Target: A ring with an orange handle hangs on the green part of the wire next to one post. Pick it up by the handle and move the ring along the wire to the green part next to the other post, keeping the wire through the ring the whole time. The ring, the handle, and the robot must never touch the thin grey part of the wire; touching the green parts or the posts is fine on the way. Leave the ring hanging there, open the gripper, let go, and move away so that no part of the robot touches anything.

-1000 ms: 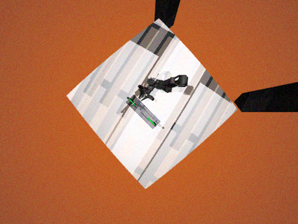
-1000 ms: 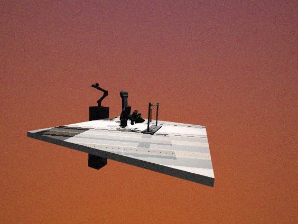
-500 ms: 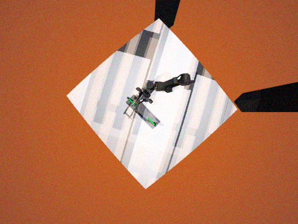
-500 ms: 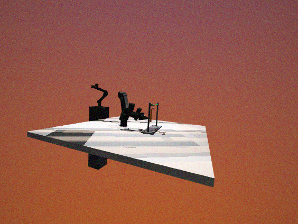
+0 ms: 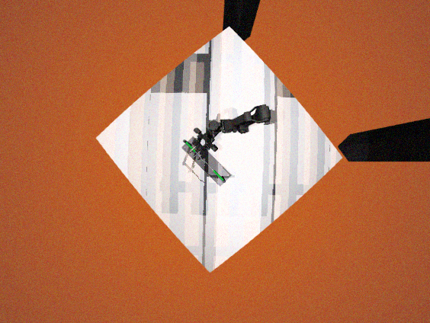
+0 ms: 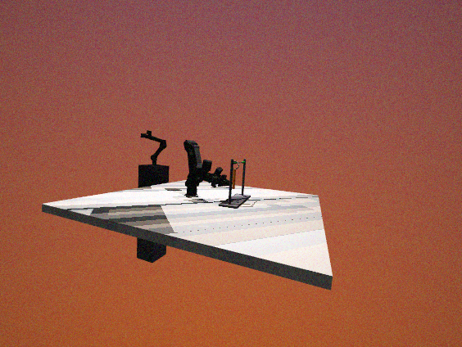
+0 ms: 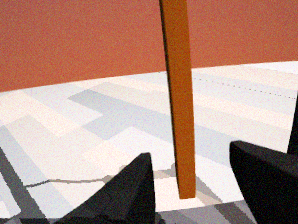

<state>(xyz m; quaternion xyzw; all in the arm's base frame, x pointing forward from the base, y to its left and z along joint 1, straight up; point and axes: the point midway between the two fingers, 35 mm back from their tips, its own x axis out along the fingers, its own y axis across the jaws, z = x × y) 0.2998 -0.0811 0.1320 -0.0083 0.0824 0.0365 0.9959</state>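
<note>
"How is my arm standing?"

"I'm seeing it rising upright from its foot, then folding forward and down."

"And my gripper?"

"It's reaching out low at the arm's end. From the wrist view, I'm seeing both fingers standing apart, partly open, closing on nothing."

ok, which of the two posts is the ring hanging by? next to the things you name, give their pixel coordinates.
The near post (image 6: 230, 184) in the exterior view: the ring (image 6: 237, 166) and its orange handle (image 6: 233, 179) (image 7: 181, 110) hang right beside it; the far post (image 6: 244, 178) stands apart from them.
</note>
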